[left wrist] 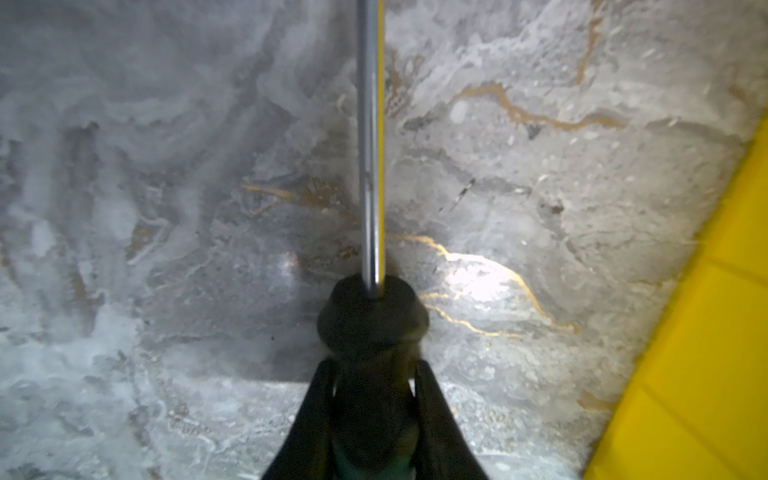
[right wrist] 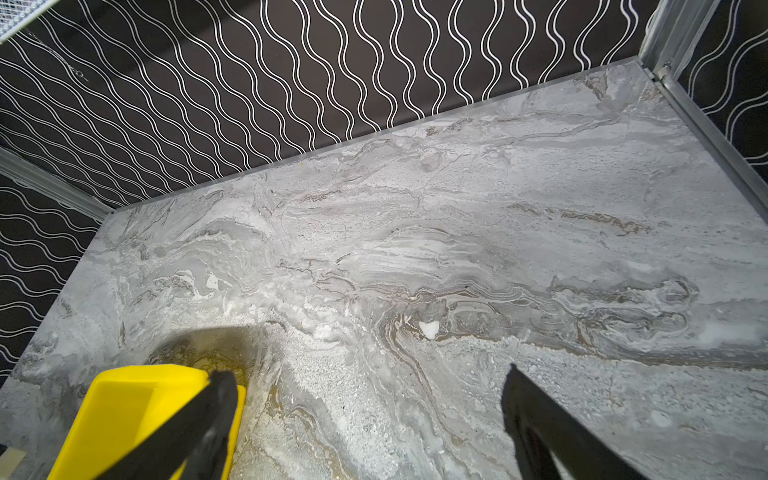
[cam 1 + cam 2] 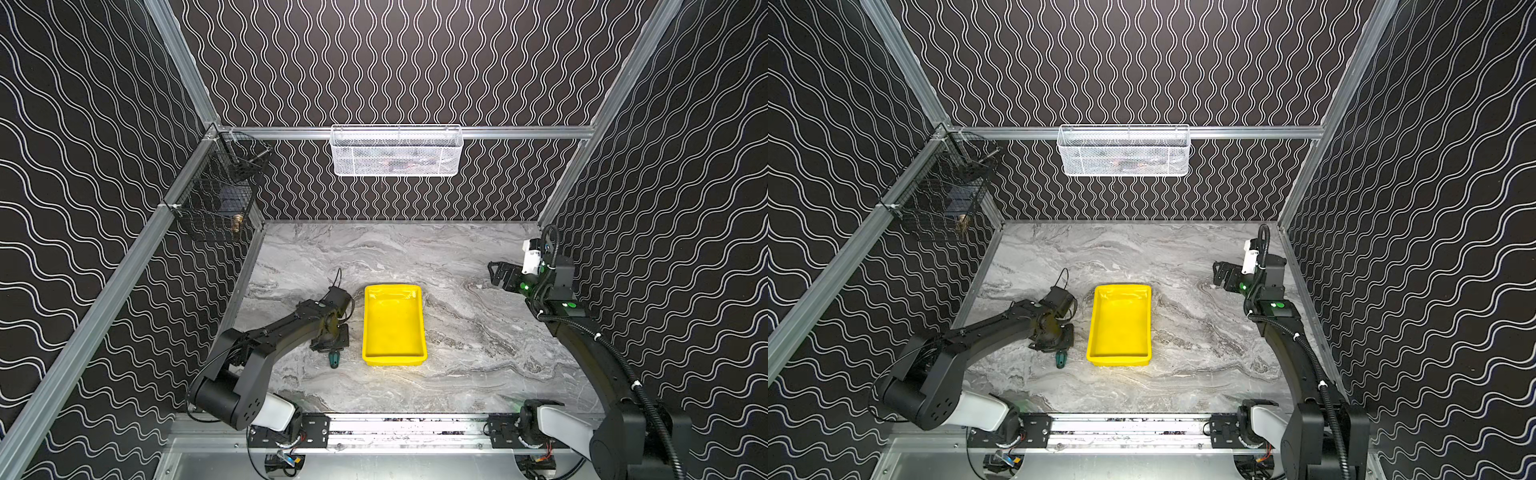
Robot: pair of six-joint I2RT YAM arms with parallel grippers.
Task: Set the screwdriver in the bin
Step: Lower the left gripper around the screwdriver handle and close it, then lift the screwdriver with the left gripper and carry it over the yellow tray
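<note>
1. Left gripper (image 1: 374, 374): pinches, jaws drawn narrow, the black neck of the slim screwdriver (image 1: 371, 232) with teal-green and black handle and thin metal shaft, one finger on each side of the handle
2. Points the shaft straight ahead over the grey marble-patterned tabletop (image 1: 166, 249); hard to tell whether lifted clear of the surface or resting on it
3. In both top views, only the teal butt of the handle on show, poking out from under the gripper, just beside the near left corner of the shallow bright yellow rectangular plastic bin (image 3: 392, 328) and outside it
4. Bin: lies empty near the middle of the tabletop, long side running away from the robot
5. Right gripper (image 2: 365, 378): hangs with jaws spread wide, nothing between them, well apart from the screwdriver, beyond the bin toward the right wall
6. Progress, as a judgement: grasp looks made, so only the first part done; left to do: lift, carry sideways over the rolled rim, lower, release inside
7. Likely needs the long shaft lined up with the bin's long side to settle flat within
</note>
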